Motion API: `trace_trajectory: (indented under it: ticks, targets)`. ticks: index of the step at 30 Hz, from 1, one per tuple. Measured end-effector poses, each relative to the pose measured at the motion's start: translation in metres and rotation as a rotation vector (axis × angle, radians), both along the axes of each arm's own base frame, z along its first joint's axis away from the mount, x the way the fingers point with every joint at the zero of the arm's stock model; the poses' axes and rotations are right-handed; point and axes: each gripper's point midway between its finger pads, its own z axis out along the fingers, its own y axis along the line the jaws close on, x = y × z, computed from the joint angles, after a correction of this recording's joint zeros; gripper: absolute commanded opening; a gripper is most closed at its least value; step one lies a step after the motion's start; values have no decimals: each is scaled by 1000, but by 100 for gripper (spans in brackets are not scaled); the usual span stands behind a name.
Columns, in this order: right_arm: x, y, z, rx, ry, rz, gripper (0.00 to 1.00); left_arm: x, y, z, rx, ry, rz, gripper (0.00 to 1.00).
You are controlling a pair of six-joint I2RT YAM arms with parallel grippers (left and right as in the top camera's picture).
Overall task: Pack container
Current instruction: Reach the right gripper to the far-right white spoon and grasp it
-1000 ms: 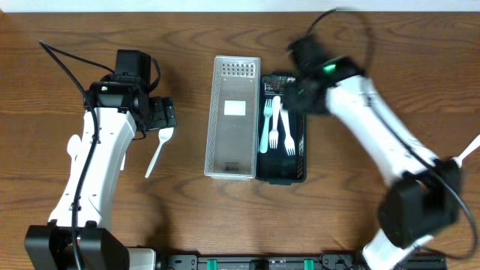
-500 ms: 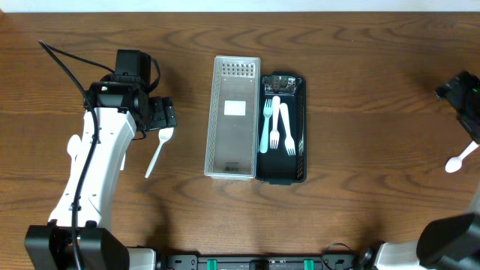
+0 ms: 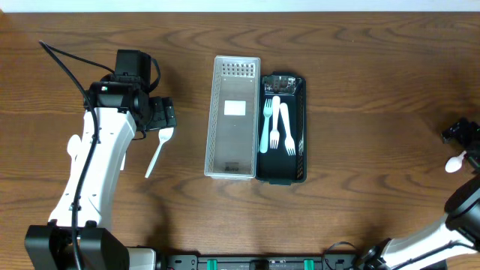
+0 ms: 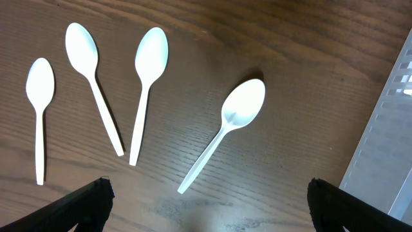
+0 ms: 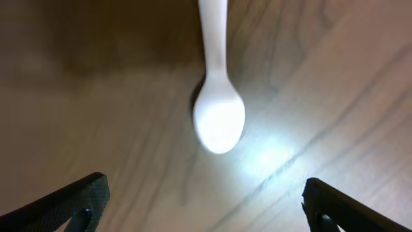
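Note:
A black container [image 3: 300, 127] at the table's middle holds three pale forks [image 3: 276, 126]. A clear empty tray [image 3: 233, 118] stands against its left side. My left gripper [image 3: 163, 116] is open and empty above a white spoon [image 3: 157, 151]; its wrist view shows several white spoons [image 4: 239, 109] on the wood ahead of the fingers [image 4: 90, 200]. My right gripper [image 3: 459, 133] is open and empty at the far right edge, just above a white spoon [image 3: 455, 163], which shows blurred in the right wrist view [image 5: 219, 116].
More white spoons [image 3: 73, 146] lie under my left arm. The clear tray's edge [image 4: 386, 142] shows at the right of the left wrist view. Cables run over the table at the top left.
My right arm has swung from over the black container to the far right edge, above the lone spoon there. The left arm has not moved.

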Motion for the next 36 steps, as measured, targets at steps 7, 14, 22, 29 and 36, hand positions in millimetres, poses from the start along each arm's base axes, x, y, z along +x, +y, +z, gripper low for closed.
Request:
trace_trajectory:
  ticks: [7,14,22,29,36]
  targets:
    - [-6,-9,-34,36,43,8,99,0,0,0,0,0,0,98]
    - [-1,-12,-48,40,40,22,99,0,0,0,0,0,0,98]
    - [10,-22,-48,2,3,59,99,0,0,0,0,0,0,98]
    - [10,-22,-48,1,4,71,99,0,0,0,0,0,0,98]
    - [15,-22,-50,-10,-36,76,99,0,0,0,0,0,0,98]
